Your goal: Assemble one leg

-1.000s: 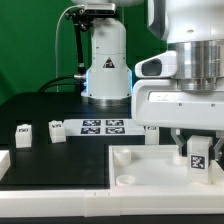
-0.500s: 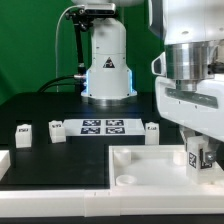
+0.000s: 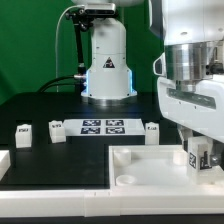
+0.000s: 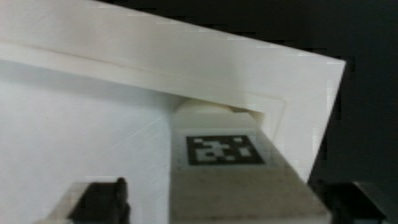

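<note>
The task looks to be in its fitting stage: the small white stubby plastic leg [image 3: 198, 156] with a black-and-white square tag on its face stands upright between the fingers of the opening two-finger gripper [image 3: 199, 160] at a corner of the large white square panel [image 3: 150, 165], on the exterior view's right, and its lower end appears to sit at or in a corner socket there, though the fingers hide the joint, so whether it is seated cannot be told. In the wrist view the leg [image 4: 228, 175] stands between the two dark fingertips [image 4: 100, 203], which stand clear of it, the claw opening, with the panel's corner [image 4: 107, 110] just beyond. Left to do, as I judge it, is driving the leg home. Three more small white tagged blocks [image 3: 57, 131] stand untouched on the black table [image 3: 60, 105], near the flat white marker board [image 3: 103, 126]. The arm hangs down over the panel corner, wrist roughly vertical.
</note>
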Controlling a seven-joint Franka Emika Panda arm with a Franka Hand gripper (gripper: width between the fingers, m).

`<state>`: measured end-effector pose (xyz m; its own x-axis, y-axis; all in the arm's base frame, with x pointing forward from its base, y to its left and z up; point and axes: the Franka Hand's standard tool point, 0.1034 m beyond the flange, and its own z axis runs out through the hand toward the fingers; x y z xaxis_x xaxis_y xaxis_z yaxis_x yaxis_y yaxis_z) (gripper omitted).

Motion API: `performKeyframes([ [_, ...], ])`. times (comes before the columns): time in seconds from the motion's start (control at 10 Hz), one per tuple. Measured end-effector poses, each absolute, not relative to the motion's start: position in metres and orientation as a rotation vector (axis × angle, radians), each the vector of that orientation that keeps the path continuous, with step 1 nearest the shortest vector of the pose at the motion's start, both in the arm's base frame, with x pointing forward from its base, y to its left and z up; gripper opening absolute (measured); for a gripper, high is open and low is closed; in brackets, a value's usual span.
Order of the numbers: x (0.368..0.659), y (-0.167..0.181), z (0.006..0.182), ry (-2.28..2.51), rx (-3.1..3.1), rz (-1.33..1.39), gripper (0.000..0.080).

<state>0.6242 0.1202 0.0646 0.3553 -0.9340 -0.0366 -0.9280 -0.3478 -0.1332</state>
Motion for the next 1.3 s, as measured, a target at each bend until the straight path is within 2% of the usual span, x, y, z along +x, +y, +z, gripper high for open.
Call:
performKeyframes([
  [0.1, 0.6247, 0.1200, 0.0648, 1.549, -2.584, -0.087, 0.0638],
  [0.6, 0.6280, 0.1194, 0.0675, 0.569, -3.016, -0.163, 0.0649],
  [1.1, 0.6290, 0.1165, 0.0692, -0.185, -3.111, -0.173, 0.0649],
  [1.3, 0.6291, 0.1149, 0.0687, -0.301, -3.110, -0.173, 0.0649],
])
